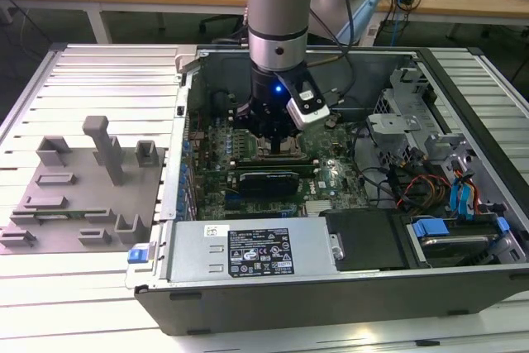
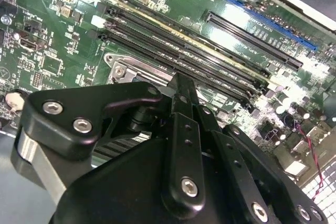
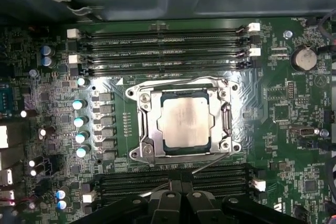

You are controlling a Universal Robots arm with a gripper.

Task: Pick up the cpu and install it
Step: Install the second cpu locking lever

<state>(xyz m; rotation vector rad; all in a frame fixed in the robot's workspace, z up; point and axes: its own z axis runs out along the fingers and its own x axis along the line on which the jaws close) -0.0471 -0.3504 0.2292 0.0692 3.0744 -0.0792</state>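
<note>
Cpu (image 3: 183, 123): silvery-white top, thin dark rim, in a bright metal socket frame (image 3: 148, 124). Motherboard (image 3: 283, 129): green with fine pale traces; black memory slots (image 3: 163, 51) with white end clips just beyond the frame. Gripper (image 2: 181, 114): matte black, silver screw heads. Blue slot (image 2: 268, 19) farther out past the gripper. Gray tray (image 1: 83, 196) well off to the side. Case (image 1: 331, 295): dark gray.

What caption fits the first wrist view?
The cpu sits in its metal-framed socket on the motherboard, between memory slots.
</note>
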